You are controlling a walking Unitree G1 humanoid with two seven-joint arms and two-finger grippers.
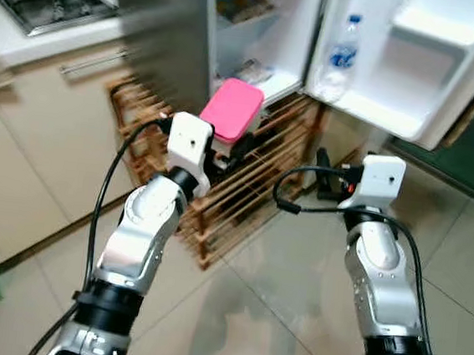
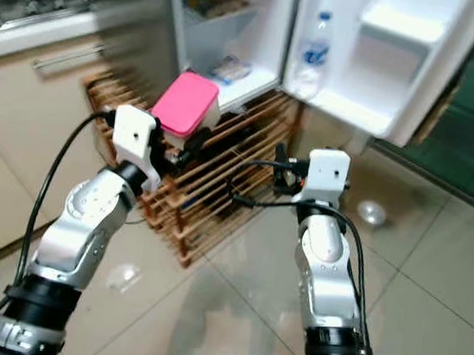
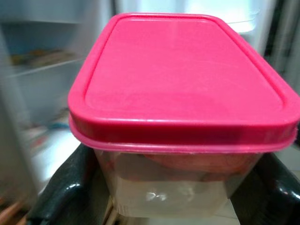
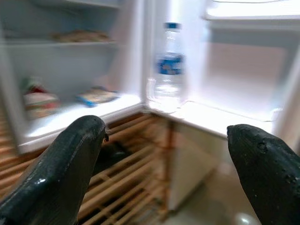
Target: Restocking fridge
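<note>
While the fridge (image 1: pixel 260 29) stands open ahead, the left gripper (image 1: pixel 226 155) grasps a clear container with a pink lid (image 1: pixel 232 110), held up in front of the fridge's lower shelf (image 1: pixel 266 88) and not yet inside it. In the left wrist view the two black fingers (image 3: pixel 65 192) press against the container's clear walls low down, under the lid, with something reddish showing through the plastic. The right gripper (image 1: pixel 330 184) hangs released and empty, its fingers spread wide, pointing toward the fridge door (image 1: pixel 424 61), where a water bottle (image 1: pixel 341 57) stands in the door rack.

Below the fridge and just under the held container sits a wooden slatted rack (image 1: pixel 235 194), and a packet (image 1: pixel 252 68) already lies on the lower shelf.

The main risk, as I judge it, is the grip: the fingers hold smooth plastic well below the lid (a slippery purchase), so a jolt could let the container slide or tip. Reaching in too low could knock it against the shelf edge or the wooden rack. Setting it down carelessly could also push it onto the packet, leaving it tilted.
</note>
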